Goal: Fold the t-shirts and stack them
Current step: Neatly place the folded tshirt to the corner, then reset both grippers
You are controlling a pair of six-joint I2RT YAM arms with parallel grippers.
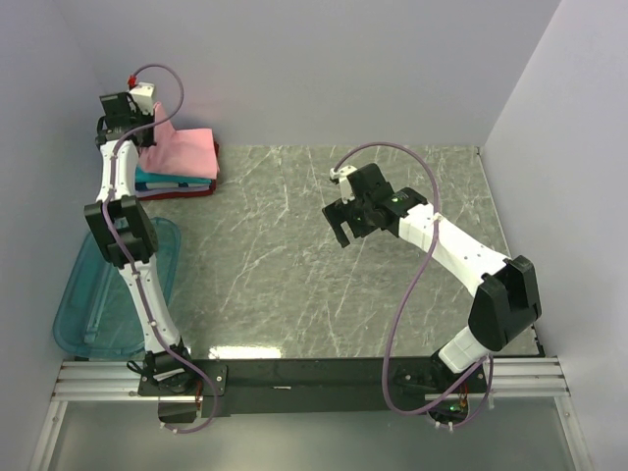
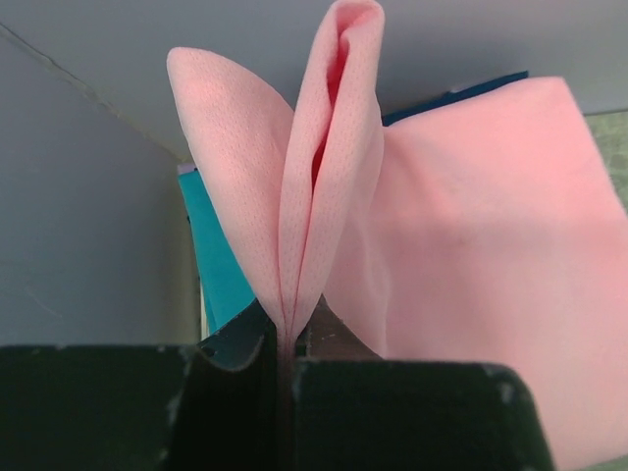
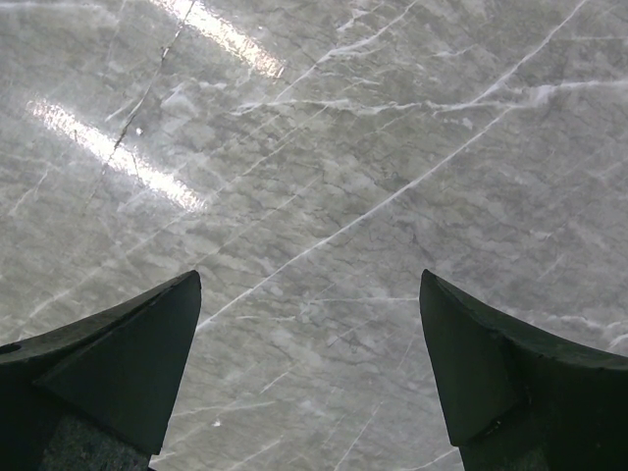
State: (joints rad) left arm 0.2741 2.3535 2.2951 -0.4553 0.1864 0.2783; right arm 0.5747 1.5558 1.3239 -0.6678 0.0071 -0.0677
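At the far left a translucent blue bin [image 1: 98, 294] lies half on the left edge of the table [image 1: 294, 265], its long side running near to far. The left arm [image 1: 128, 235] passes over it and reaches to the far left corner, where the t-shirts sit in a stack against the back wall.

The left jaws are closed tight on the pink t-shirt [image 1: 182, 152], which is the top of the stack. In the left wrist view the pinched cloth [image 2: 324, 196] stands up from the jaws as a narrow doubled fold with a second lobe beside it, and the rest of the shirt spreads away flat to the right. From above, the pink shirt's long axis runs roughly left to right across the table, with its left end drawn up toward the jaws and its right end lying level.

Under it is a folded teal t-shirt [image 1: 167, 181], and below that a red edge [image 1: 182, 191], both lined up the same way, left to right. The left wrist view also shows a dark blue edge [image 2: 461, 93] behind the pink cloth.

Further right the grey marbled table is bare. The right arm [image 1: 442, 245] hangs over the table's right half, well apart from the stack; its jaws are spread wide with nothing between them but table [image 3: 314, 196]
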